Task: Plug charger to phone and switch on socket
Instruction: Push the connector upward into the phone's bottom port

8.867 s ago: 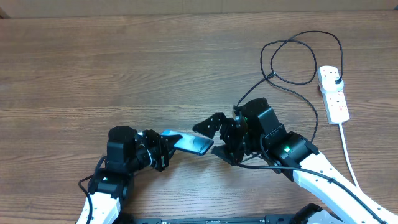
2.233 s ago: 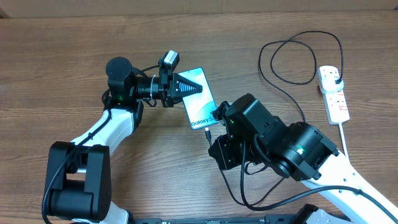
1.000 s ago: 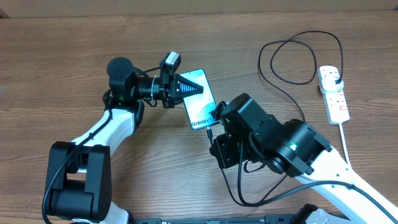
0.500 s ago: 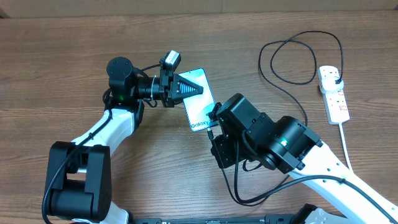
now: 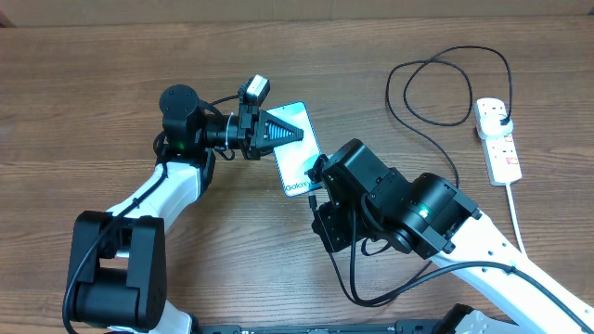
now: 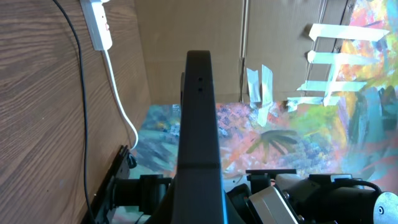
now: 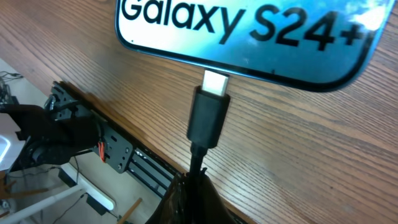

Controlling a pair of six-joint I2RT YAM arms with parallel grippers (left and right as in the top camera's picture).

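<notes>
At table centre, the left gripper [image 5: 290,132] is clamped across the phone [image 5: 302,162], its forearm reaching in from the left. The right gripper [image 7: 189,196] pinches the charger [image 7: 208,118] just behind its connector. The metal tip touches the phone's bottom edge and remains exposed. Versus one second ago, the right wrist has shifted left toward the phone. Bare table [image 5: 111,65] lies open upper-left. The socket [image 5: 497,139] sits near the right edge, well apart.

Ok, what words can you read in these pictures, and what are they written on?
"Galaxy S24+": on the lit screen of the phone, right wrist view, just above the tip of the charger.
Same words seen from overhead: partly hidden and too small to read fully.
Red marks on the socket: too small to read.
</notes>
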